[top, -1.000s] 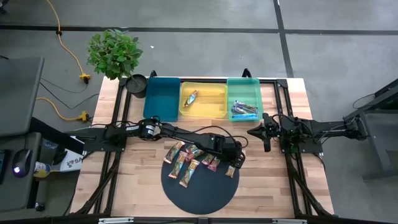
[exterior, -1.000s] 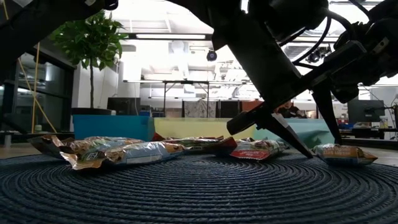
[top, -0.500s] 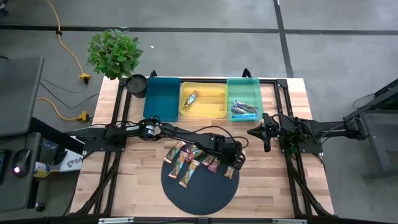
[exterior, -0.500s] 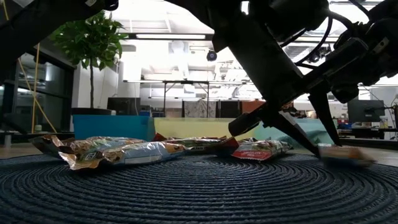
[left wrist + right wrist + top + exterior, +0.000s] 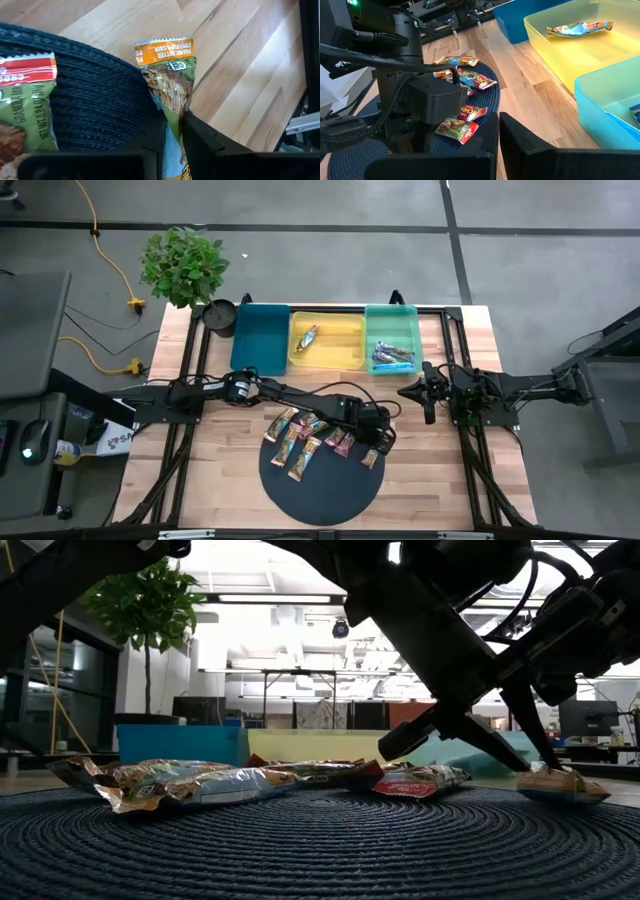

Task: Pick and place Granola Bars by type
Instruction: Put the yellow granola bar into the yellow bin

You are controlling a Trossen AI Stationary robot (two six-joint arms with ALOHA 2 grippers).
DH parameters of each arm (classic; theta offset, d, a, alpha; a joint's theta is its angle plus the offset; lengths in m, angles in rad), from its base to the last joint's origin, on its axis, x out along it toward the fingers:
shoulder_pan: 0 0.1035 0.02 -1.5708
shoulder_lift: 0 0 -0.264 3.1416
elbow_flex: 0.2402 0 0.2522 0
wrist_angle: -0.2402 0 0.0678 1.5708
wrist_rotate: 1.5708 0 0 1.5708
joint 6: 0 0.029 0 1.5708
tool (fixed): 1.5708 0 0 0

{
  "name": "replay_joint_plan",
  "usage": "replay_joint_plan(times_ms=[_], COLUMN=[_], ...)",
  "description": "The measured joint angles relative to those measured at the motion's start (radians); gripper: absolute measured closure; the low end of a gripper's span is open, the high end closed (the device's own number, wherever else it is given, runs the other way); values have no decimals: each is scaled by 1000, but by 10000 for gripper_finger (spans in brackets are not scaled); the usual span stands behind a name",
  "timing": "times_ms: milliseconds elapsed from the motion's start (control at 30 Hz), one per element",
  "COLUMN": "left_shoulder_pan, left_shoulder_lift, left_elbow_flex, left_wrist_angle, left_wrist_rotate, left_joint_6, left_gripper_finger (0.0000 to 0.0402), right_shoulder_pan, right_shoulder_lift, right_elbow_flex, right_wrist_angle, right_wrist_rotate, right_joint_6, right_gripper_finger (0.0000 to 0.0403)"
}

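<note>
Since a second ago, our left gripper has closed its two fingers from half open to clamped on an orange and green granola bar at the right edge of the round dark mat. The bar has shifted a little under that squeeze, and in the low view one end of it now sits tipped up off the mat. The wrist view shows the wrapper pinched thin between our dark fingers, with the orange end of the bar pointing out over the bare wood of the table.

Our right gripper waits with its fingers together, holding nothing, near the right edge of the table, below the light blue tray.

The other bars lie in a loose cluster on the upper part of the mat. One light blue and orange bar rests in the yellow tray, blue bars lie in the light blue tray, and the dark blue tray looks empty.

We judge the main risk to be the grip itself: we hold the slippery wrapper near its middle, so the bar could slide out or swing on the lift. It could also drop short of the yellow tray.

Our own arm hides part of the cluster from above, so we cannot count the bars exactly, and several labels are too small to read.
</note>
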Motion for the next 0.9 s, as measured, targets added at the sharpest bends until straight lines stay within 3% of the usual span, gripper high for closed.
replay_joint_plan(times_ms=[333,733,900], left_shoulder_pan=[0,7,7], left_shoulder_lift=[-57,-233,-327], left_elbow_flex=[2,1,2], left_wrist_angle=[-41,-156,-207], left_wrist_rotate=[-46,-191,-204], left_joint_6=[36,221,321], left_gripper_finger=[349,349,349], right_shoulder_pan=[0,0,0], right_shoulder_lift=[0,12,13], right_elbow_flex=[0,0,0], right_wrist_angle=[0,-4,0], right_wrist_rotate=[0,0,0], right_joint_6=[0,0,0], right_gripper_finger=[402,402,402])
